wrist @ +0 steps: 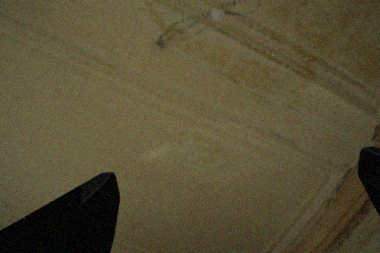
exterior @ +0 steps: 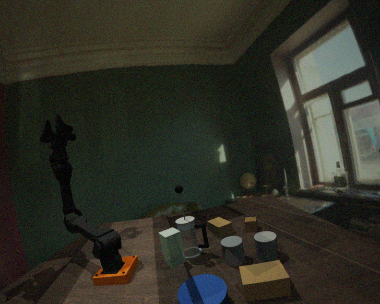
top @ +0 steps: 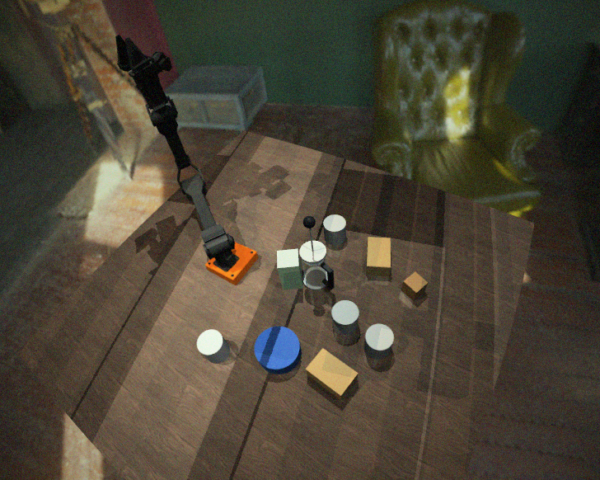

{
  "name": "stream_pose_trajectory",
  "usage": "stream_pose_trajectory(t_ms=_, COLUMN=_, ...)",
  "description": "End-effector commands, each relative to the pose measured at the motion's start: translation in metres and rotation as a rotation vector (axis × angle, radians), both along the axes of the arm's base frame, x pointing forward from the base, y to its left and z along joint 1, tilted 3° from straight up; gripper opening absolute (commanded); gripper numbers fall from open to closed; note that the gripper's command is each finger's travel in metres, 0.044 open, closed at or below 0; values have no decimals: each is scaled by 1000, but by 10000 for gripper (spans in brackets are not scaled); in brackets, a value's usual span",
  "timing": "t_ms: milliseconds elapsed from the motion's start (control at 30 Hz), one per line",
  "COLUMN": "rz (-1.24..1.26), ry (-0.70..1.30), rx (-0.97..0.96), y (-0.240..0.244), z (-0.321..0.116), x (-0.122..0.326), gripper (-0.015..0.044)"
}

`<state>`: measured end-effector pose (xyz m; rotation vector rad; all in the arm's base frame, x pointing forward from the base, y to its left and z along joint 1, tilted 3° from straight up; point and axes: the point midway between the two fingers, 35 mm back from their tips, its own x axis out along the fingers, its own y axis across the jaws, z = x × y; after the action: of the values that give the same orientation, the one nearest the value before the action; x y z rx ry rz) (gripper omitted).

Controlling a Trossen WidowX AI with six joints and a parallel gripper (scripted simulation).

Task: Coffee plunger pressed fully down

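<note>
Black gripper (exterior: 54, 126) raised high, pointing at ceiling, fingers wide apart, holding nothing. Arm upright over orange base (top: 232, 262). Coffee press (top: 315, 268) at 3 o'clock from base, between green block (top: 288, 268) and grey cylinder (top: 334, 229); plunger knob (top: 309, 222) up. Advice: lower straight above knob, push vertically, no side force, avoid neighbouring blocks.

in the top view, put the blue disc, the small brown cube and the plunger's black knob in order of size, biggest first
As they look in the top view:
1. blue disc, clearly largest
2. small brown cube
3. black knob, smallest

The knob stands raised on its rod, nearer the camera, yet looks smallest anyway.
</note>
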<state>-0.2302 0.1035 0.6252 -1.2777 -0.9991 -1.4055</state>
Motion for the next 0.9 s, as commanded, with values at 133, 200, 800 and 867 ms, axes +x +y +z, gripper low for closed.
stream_pose_trajectory(t_ms=133, rz=76, ry=58, rx=25, y=-16, z=5, x=21, gripper=440)
stream_pose_trajectory(t_ms=200, rz=124, ry=105, rx=47, y=-29, z=7, x=38, gripper=440)
stream_pose_trajectory(t_ms=800, rz=883, ry=787, rx=476, y=-114, z=-47, x=299, gripper=440)
stream_pose_trajectory(t_ms=867, rz=971, ry=878, rx=549, y=-112, z=-66, x=328, gripper=440)
